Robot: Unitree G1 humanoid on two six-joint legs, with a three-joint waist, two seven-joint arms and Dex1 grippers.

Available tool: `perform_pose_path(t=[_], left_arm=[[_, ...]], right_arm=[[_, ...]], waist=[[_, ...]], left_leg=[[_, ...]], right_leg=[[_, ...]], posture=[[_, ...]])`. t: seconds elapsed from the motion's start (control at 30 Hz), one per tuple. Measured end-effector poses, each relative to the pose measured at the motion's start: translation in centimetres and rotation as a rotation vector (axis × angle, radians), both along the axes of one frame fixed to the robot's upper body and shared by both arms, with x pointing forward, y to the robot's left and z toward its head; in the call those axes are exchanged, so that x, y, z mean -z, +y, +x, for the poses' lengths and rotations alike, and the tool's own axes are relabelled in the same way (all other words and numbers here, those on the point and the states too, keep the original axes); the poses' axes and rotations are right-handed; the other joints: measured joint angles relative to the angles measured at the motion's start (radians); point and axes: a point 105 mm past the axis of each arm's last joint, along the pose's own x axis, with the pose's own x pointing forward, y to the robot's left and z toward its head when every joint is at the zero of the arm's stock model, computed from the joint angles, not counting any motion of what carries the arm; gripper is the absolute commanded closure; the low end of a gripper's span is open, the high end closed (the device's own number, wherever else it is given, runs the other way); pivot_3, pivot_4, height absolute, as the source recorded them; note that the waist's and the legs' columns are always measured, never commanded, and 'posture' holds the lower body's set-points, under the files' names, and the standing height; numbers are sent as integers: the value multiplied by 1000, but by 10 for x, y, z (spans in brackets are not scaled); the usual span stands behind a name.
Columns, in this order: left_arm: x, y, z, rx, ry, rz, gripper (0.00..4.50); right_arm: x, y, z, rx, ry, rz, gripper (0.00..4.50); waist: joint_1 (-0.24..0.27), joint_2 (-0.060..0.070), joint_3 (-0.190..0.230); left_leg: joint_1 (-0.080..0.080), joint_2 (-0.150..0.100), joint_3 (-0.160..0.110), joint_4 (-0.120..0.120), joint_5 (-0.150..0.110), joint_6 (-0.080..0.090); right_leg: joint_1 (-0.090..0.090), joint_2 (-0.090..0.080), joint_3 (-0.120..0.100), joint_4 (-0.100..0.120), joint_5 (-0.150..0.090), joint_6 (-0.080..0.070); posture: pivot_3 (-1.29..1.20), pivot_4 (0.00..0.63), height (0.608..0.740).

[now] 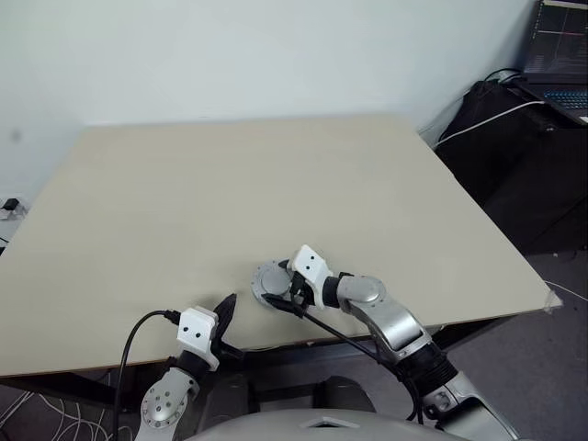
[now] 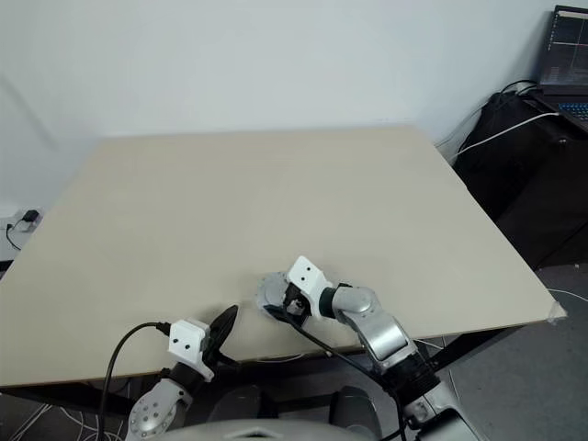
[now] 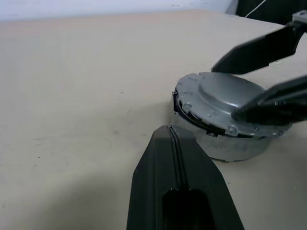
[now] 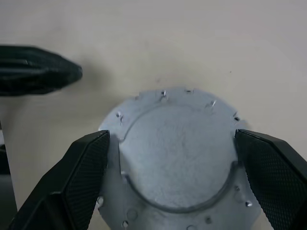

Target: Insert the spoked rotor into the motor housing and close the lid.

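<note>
Lids: one, the lid (image 4: 180, 158), plain grey face up, finely notched edge, sitting slightly tilted on top of the housing
Motor housings: one, the motor housing (image 3: 230, 146), a round silver-sided body under the lid, standing on the table near its front edge; a dark gap shows between it and the lid on one side
Pincers: two
Right pincer (image 4: 175, 160): fingers spread wide apart on either side of the lid, their tips just beside its rim; contact cannot be told
Left pincer (image 1: 223, 312): black fingers pressed together, holding nothing, hovering by the front edge of the table, near the housing but apart from it
Table (image 1: 239, 193): one, pale beige top, bare apart from the stacked parts
Room: white wall behind the table; black bag (image 1: 501, 138) with a white cable to the right; one laptop screen (image 1: 562, 41) lit at the far right; grey floor
</note>
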Motion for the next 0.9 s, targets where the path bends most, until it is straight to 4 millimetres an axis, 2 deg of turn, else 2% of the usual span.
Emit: perform_pose_path(t=[0.07, 0.17, 0.23, 0.27, 0.9], left_arm=[[0, 0, 0, -1, -2, 0, 4500], [-1, 0, 0, -1, -6, -1, 4500], [-1, 0, 0, -2, -8, -1, 4500], [-1, 0, 0, -2, -9, -1, 4500], [5, 6, -4, -8, -2, 3, 4500]], right_arm=[[2, 1, 1, -9, 1, -6, 27], [2, 2, 3, -12, -5, -10, 608], [2, 3, 5, -11, -5, -8, 1235], [2, 3, 5, -8, -4, -6, 1289], [-1, 0, 9, 69, 3, 30, 1289]], waist=[[0, 0, 0], [0, 0, 0], [0, 0, 0], [0, 0, 0], [1, 0, 0]], left_leg=[[0, 0, 0, 0, 0, 0], [0, 0, 0, 0, 0, 0], [0, 0, 0, 0, 0, 0], [0, 0, 0, 0, 0, 0], [0, 0, 0, 0, 0, 0]], right_leg=[[0, 0, 0, 0, 0, 0], [0, 0, 0, 0, 0, 0], [0, 0, 0, 0, 0, 0], [0, 0, 0, 0, 0, 0], [0, 0, 0, 0, 0, 0]], posture=[[0, 0, 740], [0, 0, 740], [0, 0, 740], [0, 0, 740], [0, 0, 740]])
